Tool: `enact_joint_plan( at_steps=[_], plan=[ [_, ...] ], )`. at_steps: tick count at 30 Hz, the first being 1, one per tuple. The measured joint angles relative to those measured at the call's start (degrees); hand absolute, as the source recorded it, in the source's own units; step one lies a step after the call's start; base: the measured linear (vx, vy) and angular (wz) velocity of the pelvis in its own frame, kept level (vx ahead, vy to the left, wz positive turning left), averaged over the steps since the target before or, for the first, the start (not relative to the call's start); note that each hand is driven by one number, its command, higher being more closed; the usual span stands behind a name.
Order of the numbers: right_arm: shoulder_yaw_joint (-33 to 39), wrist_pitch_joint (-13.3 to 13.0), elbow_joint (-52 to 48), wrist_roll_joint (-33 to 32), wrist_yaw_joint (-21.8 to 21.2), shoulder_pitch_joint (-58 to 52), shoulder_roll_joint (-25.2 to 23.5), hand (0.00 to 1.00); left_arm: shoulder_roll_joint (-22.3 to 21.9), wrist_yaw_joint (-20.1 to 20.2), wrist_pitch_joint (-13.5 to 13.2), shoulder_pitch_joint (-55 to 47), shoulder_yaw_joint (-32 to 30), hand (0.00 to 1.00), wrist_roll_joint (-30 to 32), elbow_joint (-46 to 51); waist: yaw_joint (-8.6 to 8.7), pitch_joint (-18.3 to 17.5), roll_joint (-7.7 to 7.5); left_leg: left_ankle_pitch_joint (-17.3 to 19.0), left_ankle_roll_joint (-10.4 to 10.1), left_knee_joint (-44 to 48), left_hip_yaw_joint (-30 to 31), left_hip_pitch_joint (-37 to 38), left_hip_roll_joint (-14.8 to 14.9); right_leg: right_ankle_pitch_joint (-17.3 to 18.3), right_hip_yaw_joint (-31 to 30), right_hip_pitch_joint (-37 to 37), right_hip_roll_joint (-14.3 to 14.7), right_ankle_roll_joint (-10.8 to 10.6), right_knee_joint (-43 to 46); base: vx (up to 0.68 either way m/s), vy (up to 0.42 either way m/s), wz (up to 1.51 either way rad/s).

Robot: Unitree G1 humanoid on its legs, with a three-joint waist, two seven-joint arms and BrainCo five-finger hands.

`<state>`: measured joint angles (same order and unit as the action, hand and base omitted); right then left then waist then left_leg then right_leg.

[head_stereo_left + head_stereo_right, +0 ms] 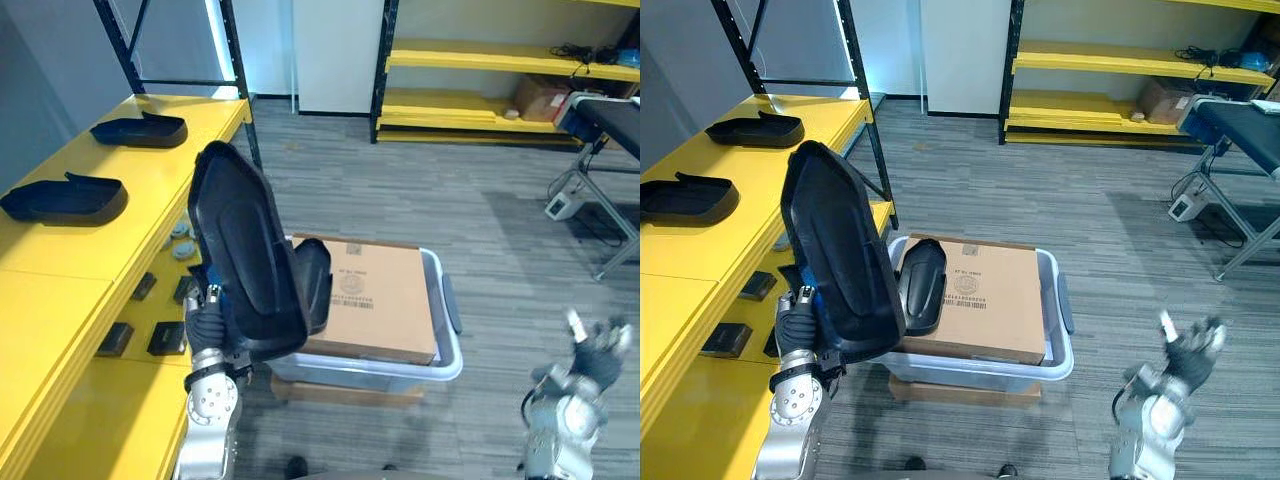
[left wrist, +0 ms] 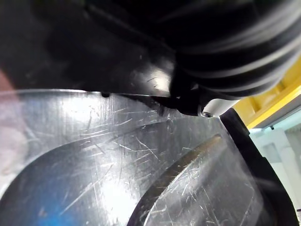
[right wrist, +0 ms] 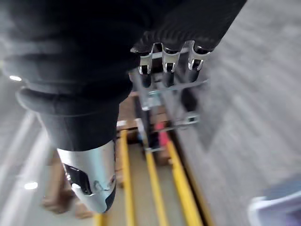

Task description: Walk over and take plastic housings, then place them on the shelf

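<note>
Scratched housing (image 2: pixel 94 155) in left wrist view, another housing (image 1: pixel 921 285) in bin (image 1: pixel 970 376)

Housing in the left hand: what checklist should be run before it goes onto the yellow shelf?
1. The housing upright at left hand: ok.
2. Left hand's hold: ok, closed on the housing's edge.
3. Right hand open, empty: ok.
4. Bare stretch of yellow shelf near the two placed housings: ok.
5. The housing over the shelf: not ok, it appears off the edge, by the bin.
</note>
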<state>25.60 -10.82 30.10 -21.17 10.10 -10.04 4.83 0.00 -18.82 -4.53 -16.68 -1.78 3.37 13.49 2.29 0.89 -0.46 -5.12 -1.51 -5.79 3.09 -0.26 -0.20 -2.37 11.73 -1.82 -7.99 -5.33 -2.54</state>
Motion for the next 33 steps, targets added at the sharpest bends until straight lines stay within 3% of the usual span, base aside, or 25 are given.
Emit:
enact_joint_plan(
  at_steps=[6, 9, 12, 15, 16, 17, 21, 23, 24, 26, 27, 28, 29, 31, 33],
  plan=[
    [-6.59, 2.25, 14.2, 5.85, -3.0, -1.67, -1.68, 0.0, 0.14, 1.52, -1.3, -0.55, 1.86, 1.0, -0.52, 1.9, -0.42, 0.46, -0.4, 0.45, -0.21, 0.23, 0.93, -0.07, 0.11, 0.51, 0.82, -0.82, 0.06, -0.04, 0.64, -0.01, -0.005, 0.1],
    [-10.04, 3.26, 16.56, 8.09, -3.05, -2.15, -3.67, 0.0, -0.45, 2.63, -1.97, -1.57, 2.63, 1.0, -0.58, 3.01, -0.75, 1.87, -0.82, 0.6, -0.04, 0.35, 3.17, -0.07, -0.06, 3.7, 3.13, -0.67, -0.4, -0.32, 4.45, -0.04, -0.032, 0.46],
    [-15.26, 3.53, 16.26, 11.3, -3.2, -1.68, -4.41, 0.0, -1.05, 2.65, -2.3, -2.38, 2.87, 1.0, -1.18, 5.46, -3.07, 4.81, -1.19, 2.2, -0.07, 7.88, 9.93, -6.75, -2.33, 8.28, 12.14, 1.29, -3.02, -0.54, 12.53, -0.04, -0.03, 1.36],
    [-17.52, 3.45, 15.63, 12.62, -2.96, -0.9, -4.42, 0.0, -1.84, 2.65, -2.32, -2.4, 2.99, 1.0, -2.44, 7.85, -3.36, 6.3, -0.69, 2.23, 0.1, 12.11, 9.82, -12.79, -2.47, 11.56, 23.37, 0.95, -5.88, -0.77, 17.4, 0.01, -0.014, 2.02],
    [-17.67, 3.43, 15.63, 12.87, -2.98, -0.46, -4.22, 0.0, -2.03, 2.56, -2.35, -2.4, 2.86, 1.0, -2.79, 8.11, -3.84, 6.68, -0.39, 2.22, 0.76, 12.96, 5.48, -14.56, -1.2, 12.23, 26.56, 0.6, -6.57, -0.98, 18.63, 0.04, -0.019, 2.15],
    [-17.69, 3.42, 15.24, 12.93, -2.88, 0.32, -3.85, 0.0, -2.63, 2.5, -2.35, -2.4, 2.66, 1.0, -3.0, 8.23, -4.93, 7.37, -0.12, 2.51, 2.57, 14.28, -2.91, -15.76, 1.18, 12.75, 30.27, -0.96, -7.26, -1.26, 19.28, 0.04, -0.018, 1.56],
    [-19.5, 3.41, 12.89, 14.14, -2.79, 1.86, -3.34, 0.0, -3.02, 2.6, -2.91, -2.45, 4.28, 1.0, -3.04, 8.51, -5.58, 7.73, -0.6, 4.9, 5.8, 18.91, -26.76, -15.88, 7.32, 13.39, 39.83, -7.07, -9.59, -2.82, 19.19, 0.13, 0.007, 1.43],
    [-19.89, 3.52, 11.68, 14.58, -2.77, 2.96, -3.66, 0.0, -3.11, 2.66, -3.42, -2.25, 5.33, 1.0, -3.49, 8.55, -6.56, 7.67, -0.74, 7.59, 6.15, 21.4, -31.14, -16.53, 7.62, 12.73, 42.27, -8.6, -10.7, -3.83, 18.31, 0.2, 0.111, 0.87],
    [-19.83, 3.57, 10.99, 14.69, -2.74, 3.74, -4.54, 0.0, -3.1, 2.85, -3.44, -1.71, 6.46, 1.0, -4.23, 8.53, -6.88, 7.59, -1.11, 9.77, 6.46, 23.26, -30.01, -17.27, 5.73, 12.44, 43.71, -9.73, -12.59, -4.06, 19.47, 0.18, 0.165, 0.75],
    [-19.69, 3.98, 10.31, 14.92, -2.74, 3.35, -5.02, 0.0, -2.98, 3.69, -3.38, -0.1, 8.25, 1.0, -4.99, 8.27, -7.08, 7.58, -1.55, 11.87, 7.18, 24.81, -28.11, -16.63, 3.39, 11.79, 43.85, -10.8, -16.27, -2.82, 25.15, 0.24, 0.225, 0.85],
    [-19.55, 4.63, 9.38, 15.04, -2.75, 2.57, -5.1, 0.0, -2.76, 3.87, -3.38, 1.62, 9.85, 1.0, -4.99, 8.01, -6.66, 7.6, -1.49, 13.12, 7.64, 25.47, -25.31, -15.26, 1.59, 9.99, 41.3, -10.42, -19.48, 3.22, 32.74, 0.29, 0.228, 0.99],
    [-19.55, 4.82, 9.35, 15.05, -2.75, 2.37, -5.32, 0.0, -2.62, 3.87, -3.39, 2.47, 10.65, 1.0, -4.98, 7.83, -6.09, 7.56, -1.39, 13.87, 8.05, 25.78, -23.93, -14.44, 1.0, 8.66, 38.22, -9.37, -20.68, 6.9, 36.85, 0.31, 0.2, 0.95],
    [-19.57, 4.91, 9.36, 15.05, -2.8, 2.4, -5.97, 0.0, -2.22, 3.86, -3.49, 3.91, 11.82, 1.0, -4.97, 7.62, -5.96, 7.53, -1.4, 15.2, 7.97, 26.41, -22.34, -13.34, 0.85, 10.34, 30.23, -5.99, -20.46, 8.35, 43.23, 0.31, 0.174, 0.61],
    [-19.97, 4.72, 9.8, 15.05, -2.9, 2.67, -6.49, 0.0, -0.72, 3.74, -3.83, 6.14, 12.02, 1.0, -4.94, 5.36, -5.83, 7.19, -1.4, 16.05, 7.36, 24.68, -20.07, -9.89, 0.77, 15.16, 16.2, 2.48, -15.56, 5.34, 49.47, 0.34, 0.174, 0.5],
    [-19.95, 4.79, 11.97, 15.08, -2.87, 3.57, -6.35, 0.0, 0.0, 3.66, -4.18, 6.64, 12.02, 1.0, -4.88, 2.18, -4.69, 6.23, -2.29, 15.42, 7.5, 22.37, -18.75, -7.25, -0.29, 17.62, 10.47, 8.13, -12.06, 3.97, 46.42, 0.34, 0.113, 0.52]
  ],
)
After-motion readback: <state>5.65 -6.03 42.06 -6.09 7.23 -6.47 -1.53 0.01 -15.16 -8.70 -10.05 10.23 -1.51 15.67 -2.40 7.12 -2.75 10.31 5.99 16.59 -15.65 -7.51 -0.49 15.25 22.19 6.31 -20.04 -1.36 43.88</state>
